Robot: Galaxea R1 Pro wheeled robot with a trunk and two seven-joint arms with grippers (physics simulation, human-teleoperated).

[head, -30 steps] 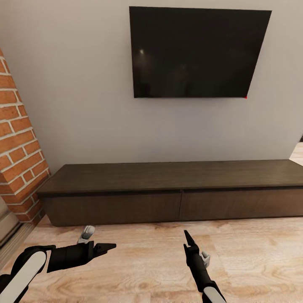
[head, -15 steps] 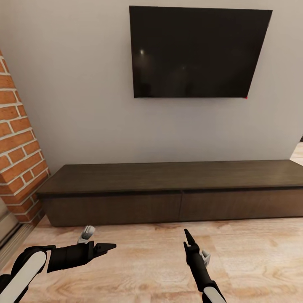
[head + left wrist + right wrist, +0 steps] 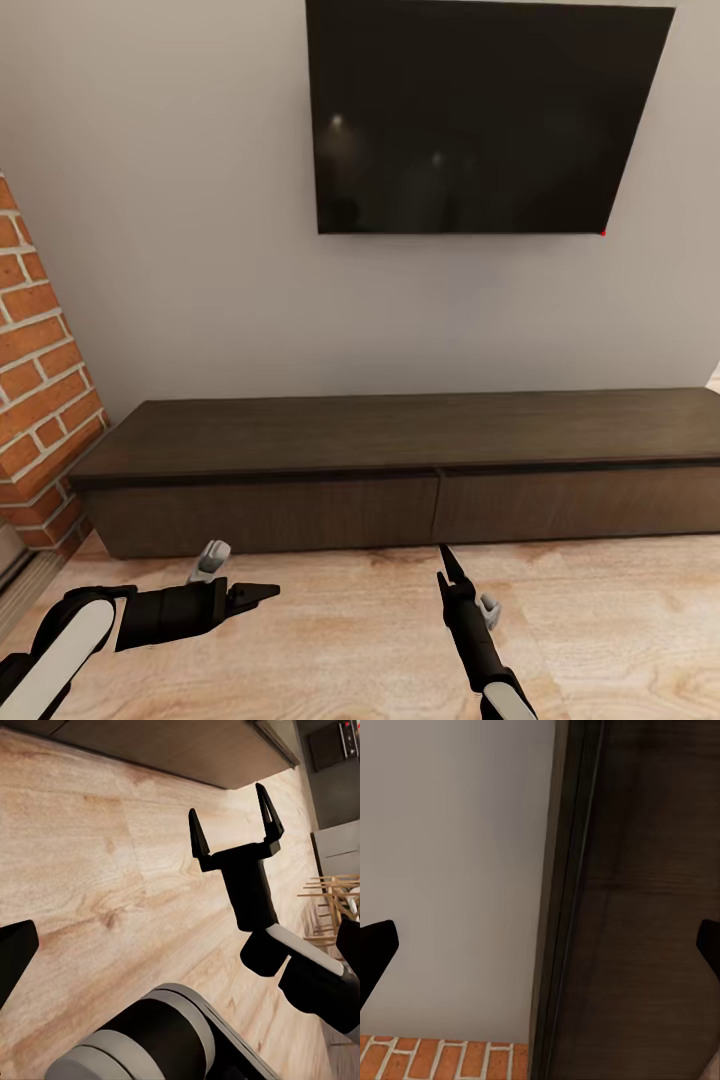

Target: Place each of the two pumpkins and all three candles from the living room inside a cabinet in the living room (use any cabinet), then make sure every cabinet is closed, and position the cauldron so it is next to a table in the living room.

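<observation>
A: Where's the cabinet (image 3: 400,470)?
B: Low against the grey wall (image 3: 160,200), long and dark brown, with two flat handle-less fronts side by side, both flush. The right wrist view looks along its top edge (image 3: 645,907), with wall beside it.

A: And the grippers?
B: The right gripper (image 3: 232,821) hangs over the wooden floor (image 3: 340,640) just in front of the cabinet, its two fingers spread apart and empty. The left gripper (image 3: 262,594) points toward the right one, low over the floor. Its fingers are apart.

A: Any writing or labels?
B: None legible. A black television (image 3: 470,115) hangs above the cabinet, blank, with a tiny red dot at its lower right corner. A brick column (image 3: 35,380) stands at the cabinet's left end.
</observation>
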